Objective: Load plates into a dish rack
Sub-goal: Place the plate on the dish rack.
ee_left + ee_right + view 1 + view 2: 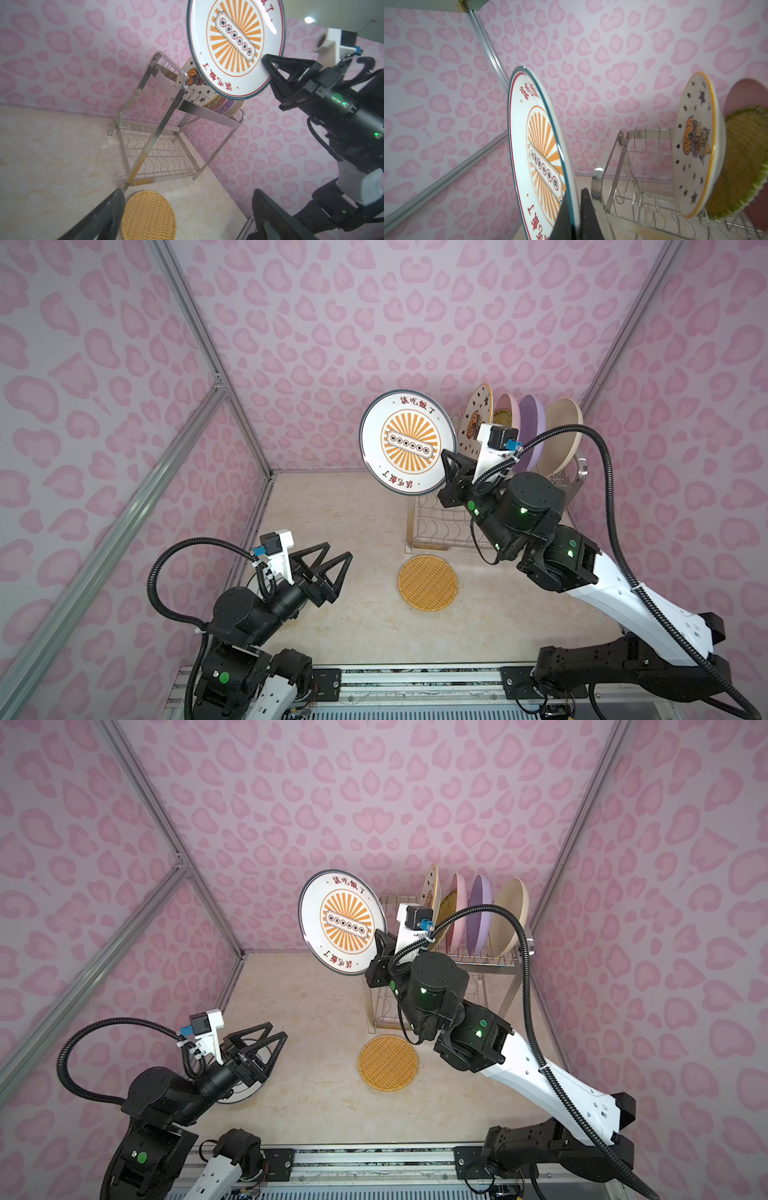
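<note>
Right wrist view: the right gripper [574, 209] is pinched shut on the lower rim of the sunburst plate [537, 145]. The plate looks stiff, glazed, probably slippery and breakable. The rim is the only hold, so the plate's weight above the grip may make it pivot. The right arm reaches high and holds it upright just beside the open end of the dish rack [612, 153], apart from the star plate [695, 145]. The left gripper [340, 552] hangs wide and empty, well above the counter [353, 635].

bright, even overhead light, soft shadows; glare on white orange-sunburst round plate [234, 39]; wrist views blurry close-up, edges warped.
</note>
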